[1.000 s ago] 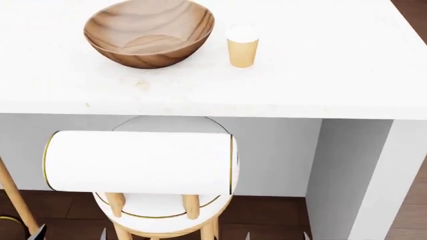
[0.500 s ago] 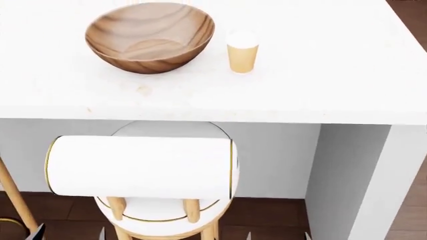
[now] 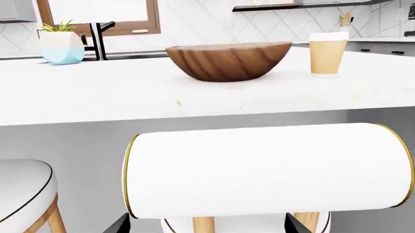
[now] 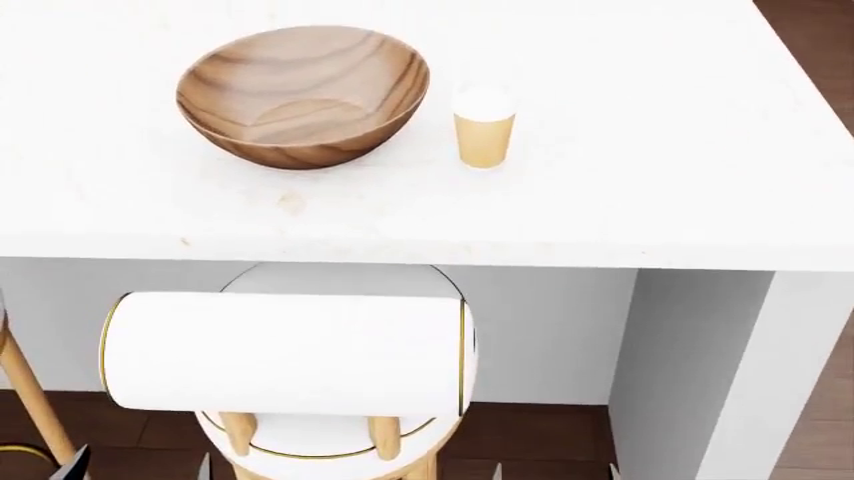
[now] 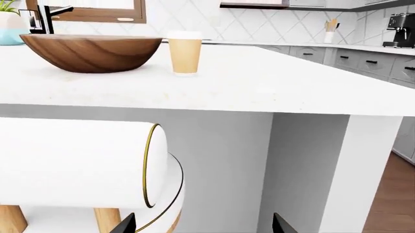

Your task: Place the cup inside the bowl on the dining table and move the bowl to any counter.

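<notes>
Since a second ago your head view has slid everything lower in the frame: the bowl (image 4: 304, 95), once cut by the top edge, now shows whole in the upper left, and the stool has dropped toward the bottom edge. Working left to right, the bowl sits upright on the dining table (image 4: 641, 190), and the cup (image 4: 483, 126) stands upright just beside it to the right, not touching, lid on. Below the table's near edge, in the lower left centre, the stool's white cylindrical backrest (image 4: 287, 352) lies across its round seat (image 4: 320, 435). Your left gripper (image 3: 206, 224) shows only two dark fingertips at the bottom of its wrist view, set apart; your right gripper (image 5: 203, 224) shows the same, tips spread and holding nothing. Both sit low, below tabletop height, well short of the cup and bowl.
</notes>
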You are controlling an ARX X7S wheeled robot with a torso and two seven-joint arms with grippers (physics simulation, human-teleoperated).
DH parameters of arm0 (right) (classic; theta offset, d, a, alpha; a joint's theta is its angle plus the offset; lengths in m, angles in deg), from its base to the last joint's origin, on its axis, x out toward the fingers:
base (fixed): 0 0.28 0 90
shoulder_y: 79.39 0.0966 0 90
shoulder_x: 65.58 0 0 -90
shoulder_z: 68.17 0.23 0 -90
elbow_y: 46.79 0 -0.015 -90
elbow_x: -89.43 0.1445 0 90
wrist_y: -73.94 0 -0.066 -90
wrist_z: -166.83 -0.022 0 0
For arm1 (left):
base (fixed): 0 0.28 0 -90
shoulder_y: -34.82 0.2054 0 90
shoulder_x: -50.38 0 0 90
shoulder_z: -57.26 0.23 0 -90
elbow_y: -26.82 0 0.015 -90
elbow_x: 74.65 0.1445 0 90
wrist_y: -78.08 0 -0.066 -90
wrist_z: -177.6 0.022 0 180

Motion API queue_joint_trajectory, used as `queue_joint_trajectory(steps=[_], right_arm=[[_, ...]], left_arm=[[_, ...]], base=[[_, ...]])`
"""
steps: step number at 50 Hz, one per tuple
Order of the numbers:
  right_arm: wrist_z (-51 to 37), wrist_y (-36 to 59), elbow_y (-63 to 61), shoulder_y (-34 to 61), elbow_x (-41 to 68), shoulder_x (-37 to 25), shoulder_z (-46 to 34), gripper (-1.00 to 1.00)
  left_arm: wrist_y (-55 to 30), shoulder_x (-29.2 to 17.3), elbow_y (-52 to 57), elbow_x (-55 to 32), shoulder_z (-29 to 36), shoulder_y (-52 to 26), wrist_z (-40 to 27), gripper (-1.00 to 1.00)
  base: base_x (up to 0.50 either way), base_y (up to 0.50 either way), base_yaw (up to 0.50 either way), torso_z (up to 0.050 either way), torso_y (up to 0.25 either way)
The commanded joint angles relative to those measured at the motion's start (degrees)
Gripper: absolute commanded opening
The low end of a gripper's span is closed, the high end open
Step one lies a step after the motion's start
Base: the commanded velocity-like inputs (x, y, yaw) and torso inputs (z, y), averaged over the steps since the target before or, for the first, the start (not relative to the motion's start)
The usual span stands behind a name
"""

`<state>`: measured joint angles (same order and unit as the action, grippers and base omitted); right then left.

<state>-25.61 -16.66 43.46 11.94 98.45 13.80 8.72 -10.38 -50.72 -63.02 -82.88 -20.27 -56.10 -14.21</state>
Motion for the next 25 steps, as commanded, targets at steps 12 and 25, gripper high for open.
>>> queue_joint_trajectory(steps=[12,25], right_arm=[[-0.6,-0.3,0.4,0.2,0.7,-0.4,-0.6,1.0],[-2.5,6.3,-9.8,-0.4,3.7,-1.6,0.3,1.0]], left_arm=[[-0.4,-0.3,0.4,-0.1,0.9,0.0,-0.8,1.0],[-10.2,-2.9,12.4,-3.3,-0.3,-0.3,-2.8,1.0]], base=[[0.0,0.0,0.0,0.017,0.0],[0.0,0.0,0.0,0.0,0.0]])
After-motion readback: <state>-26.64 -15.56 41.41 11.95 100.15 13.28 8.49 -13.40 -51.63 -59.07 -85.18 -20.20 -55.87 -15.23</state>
